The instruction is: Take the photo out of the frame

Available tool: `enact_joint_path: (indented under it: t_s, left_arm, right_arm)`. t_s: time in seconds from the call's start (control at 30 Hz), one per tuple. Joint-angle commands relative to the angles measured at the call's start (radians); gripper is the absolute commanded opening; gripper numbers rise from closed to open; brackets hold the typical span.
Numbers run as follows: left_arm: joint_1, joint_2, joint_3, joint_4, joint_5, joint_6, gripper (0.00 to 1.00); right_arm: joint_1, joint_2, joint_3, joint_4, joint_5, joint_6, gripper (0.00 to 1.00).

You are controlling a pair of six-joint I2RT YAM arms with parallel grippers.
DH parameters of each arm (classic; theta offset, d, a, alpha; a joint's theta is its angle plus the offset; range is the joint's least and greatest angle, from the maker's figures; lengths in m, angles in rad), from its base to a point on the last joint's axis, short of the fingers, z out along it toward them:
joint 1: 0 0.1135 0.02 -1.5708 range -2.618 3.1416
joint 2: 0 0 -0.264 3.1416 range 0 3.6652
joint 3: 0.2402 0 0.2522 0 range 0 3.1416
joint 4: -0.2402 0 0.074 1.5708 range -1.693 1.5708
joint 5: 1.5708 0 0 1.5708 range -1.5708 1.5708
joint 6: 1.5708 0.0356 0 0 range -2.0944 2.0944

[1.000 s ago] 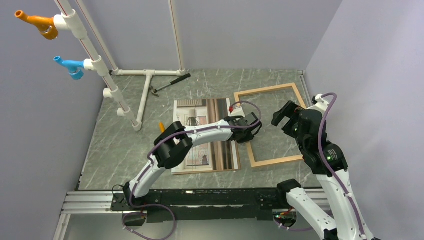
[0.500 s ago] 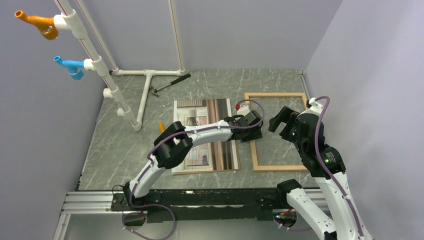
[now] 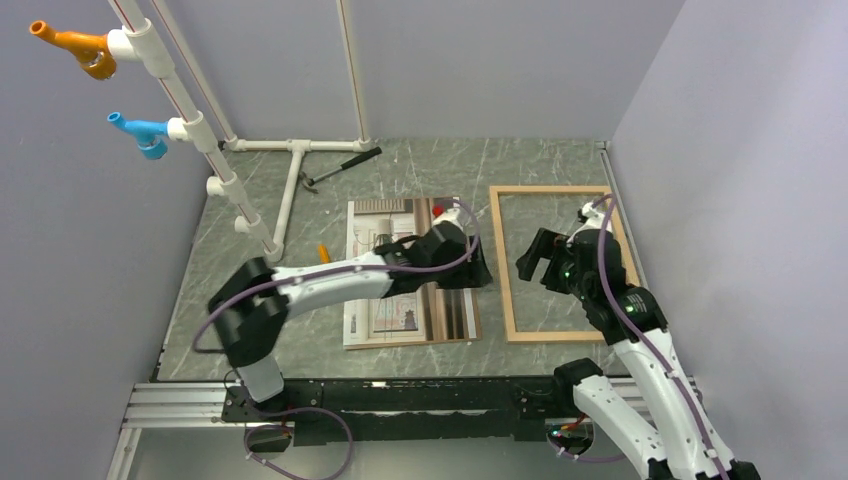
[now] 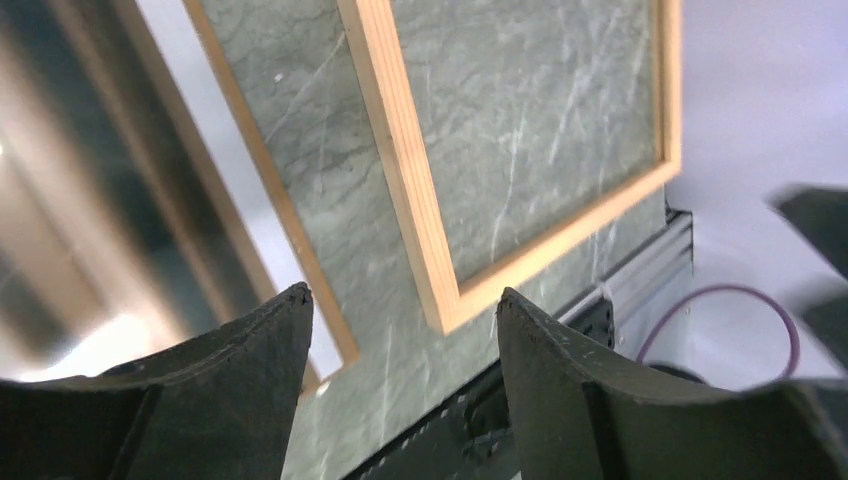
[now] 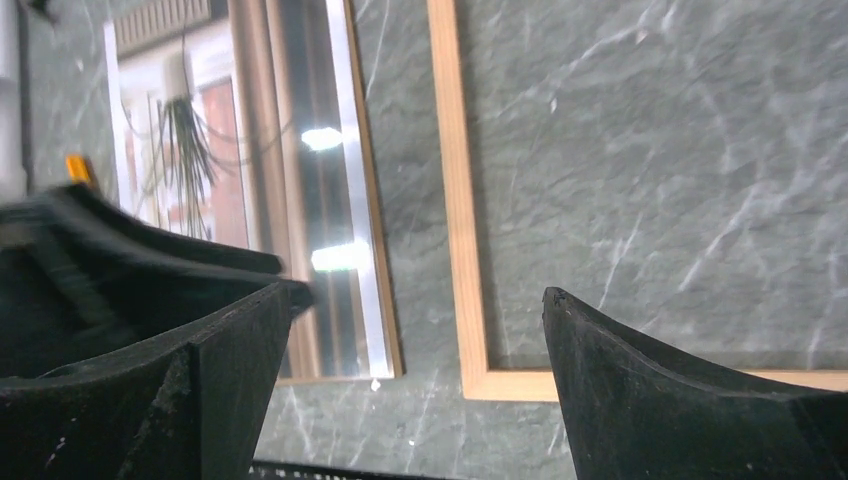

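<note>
Two big flat things lie side by side on the table (image 3: 420, 165): the frame (image 3: 550, 189) on the right and the photo (image 3: 385, 215) on the left, apart, with a strip of bare marble between them. Both have their long axis running from the near edge toward the far wall. The photo lies face up outside the frame, and its brown stripes run lengthwise along the side nearest the frame. Only the top view takes in the whole frame, the white pipe stand (image 3: 290, 190) at the far left and the hammer (image 3: 340, 168) beside it. In that view the left arm crosses the photo's middle and hides it, and the right arm covers part of the frame's right side. The left gripper (image 4: 402, 300) hangs over the photo's right edge with its jaws apart and nothing between them. Its own camera shows the frame's near-left corner, the table's near rail (image 4: 640, 265) and a purple cable (image 4: 720, 300); the photo there shows its brown stripes and white border at the left. The right gripper (image 5: 418, 292) sits above the marble inside the frame, jaws spread wide and empty. Its camera shows the print's wispy plant, glare on the stripes and the frame's left bar, with its far end cut off. A small orange piece (image 3: 323, 252) lies just left of the photo, too small to identify.
</note>
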Motion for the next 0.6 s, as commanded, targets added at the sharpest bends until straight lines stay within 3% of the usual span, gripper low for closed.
enact_joint_path:
  t_s: [0.0, 0.2, 0.3, 0.4, 0.57]
  left_arm:
    - [0.021, -0.204, -0.145, 0.055, 0.015, 0.161, 0.73]
    - [0.071, -0.388, -0.316, -0.036, 0.059, 0.286, 0.79]
    - [0.079, -0.475, -0.371, -0.093, -0.015, 0.371, 0.80]
    - [0.108, -0.517, -0.394, -0.182, -0.053, 0.418, 0.80]
    - [0.235, -0.589, -0.460, -0.291, -0.070, 0.394, 0.84]
  right_arm:
    - [0.001, 0.052, -0.056, 0.099, -0.183, -0.037, 0.96]
    - [0.007, 0.187, -0.144, 0.220, -0.444, -0.010, 0.96]
    - [0.038, 0.259, -0.203, 0.302, -0.573, 0.021, 0.95]
    - [0.090, 0.306, -0.244, 0.367, -0.549, 0.035, 0.93]
    - [0.127, 0.376, -0.260, 0.453, -0.498, 0.031, 0.75]
